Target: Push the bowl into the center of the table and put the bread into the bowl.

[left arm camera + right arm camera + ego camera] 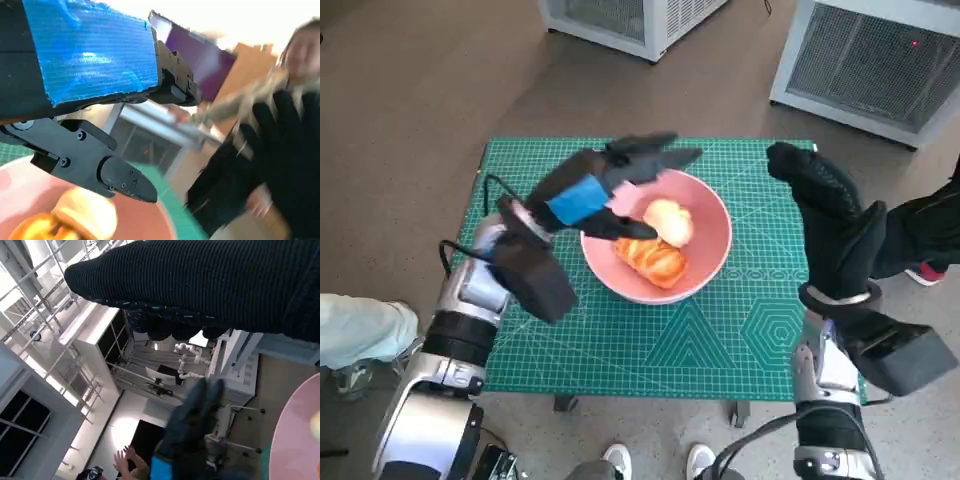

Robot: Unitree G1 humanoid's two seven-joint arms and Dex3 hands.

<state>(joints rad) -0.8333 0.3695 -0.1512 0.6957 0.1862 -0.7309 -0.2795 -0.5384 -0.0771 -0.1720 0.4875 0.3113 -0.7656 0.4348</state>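
Green grid mat [720,340], no legible writing; bread [658,243] in bowl [715,235].

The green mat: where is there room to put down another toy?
Bare mat lies along the near edge below the pink bowl, and between bowl and right hand. Crowded: the bowl's left side, under the left hand.

Evenly and softly lit from above in the head view; only faint shadows on the mat [620,340] under the bowl [715,245] and left hand [610,185]. Wide-angle bending toward the corners. In the left wrist view, blown-out white along the top, glare on the blue tape [90,50], person [280,130] smeared and out of focus. In the right wrist view, bright glare from windows, right hand [200,285] sharp, left hand blurred.
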